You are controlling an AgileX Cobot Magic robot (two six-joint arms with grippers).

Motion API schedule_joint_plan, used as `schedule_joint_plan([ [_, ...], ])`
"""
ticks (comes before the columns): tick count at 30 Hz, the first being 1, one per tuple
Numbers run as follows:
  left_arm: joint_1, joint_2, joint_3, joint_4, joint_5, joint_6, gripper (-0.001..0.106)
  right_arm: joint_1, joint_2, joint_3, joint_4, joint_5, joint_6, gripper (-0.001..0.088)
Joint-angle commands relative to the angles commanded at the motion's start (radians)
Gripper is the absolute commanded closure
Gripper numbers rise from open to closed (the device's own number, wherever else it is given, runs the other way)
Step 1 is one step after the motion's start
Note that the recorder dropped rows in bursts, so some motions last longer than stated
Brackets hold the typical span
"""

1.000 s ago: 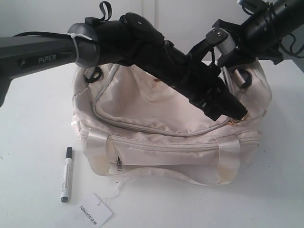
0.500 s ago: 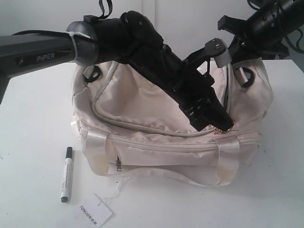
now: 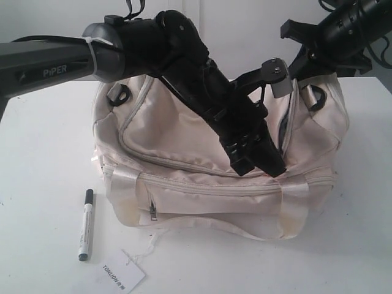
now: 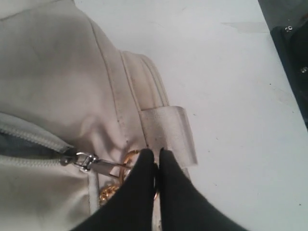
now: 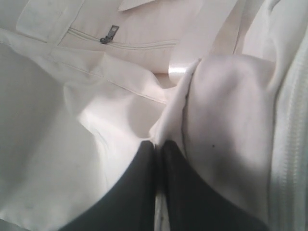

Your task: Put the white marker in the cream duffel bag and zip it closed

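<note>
The cream duffel bag (image 3: pixel 184 141) stands mid-table. My left gripper (image 3: pixel 269 166) reaches across it to its front right corner. In the left wrist view that gripper (image 4: pixel 156 152) is shut on the gold ring (image 4: pixel 129 158) of the zip pull, next to the silver slider (image 4: pixel 85 161). Behind the slider shows a strip of dark lining (image 4: pixel 19 144). My right gripper (image 5: pixel 158 144) is shut on a fold of the bag's fabric (image 5: pixel 216 106) at its right end. The white marker (image 3: pixel 86 224) lies on the table left of the bag, away from both grippers.
A white paper tag printed TONLION (image 3: pixel 122 271) lies on a thread at the front, near the marker's lower end. The bag's front strap (image 3: pixel 214 223) trails on the white table (image 3: pixel 43 159). The right arm (image 3: pixel 343 27) hangs over the bag's right end.
My left gripper has pulled the zip slider leftward along the bag's front right curve, opening a dark gap. The right arm still holds the bag's right end. The marker has not moved.
</note>
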Motion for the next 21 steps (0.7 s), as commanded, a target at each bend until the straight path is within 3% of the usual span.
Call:
schedule_joint_plan([
  [8,0.0,0.0,0.0,-0.053,-0.043,0.009,0.105,0.0,0.0,0.0,0.0,0.032,0.006,0.0868],
  [14,0.0,0.0,0.0,-0.236,-0.061,0.195,0.105,0.0,0.0,0.0,0.0,0.037,0.008,0.0862],
  [21,0.0,0.0,0.0,-0.318,-0.109,0.214,0.105,0.0,0.019,0.0,-0.002,0.002,0.008,0.0746],
])
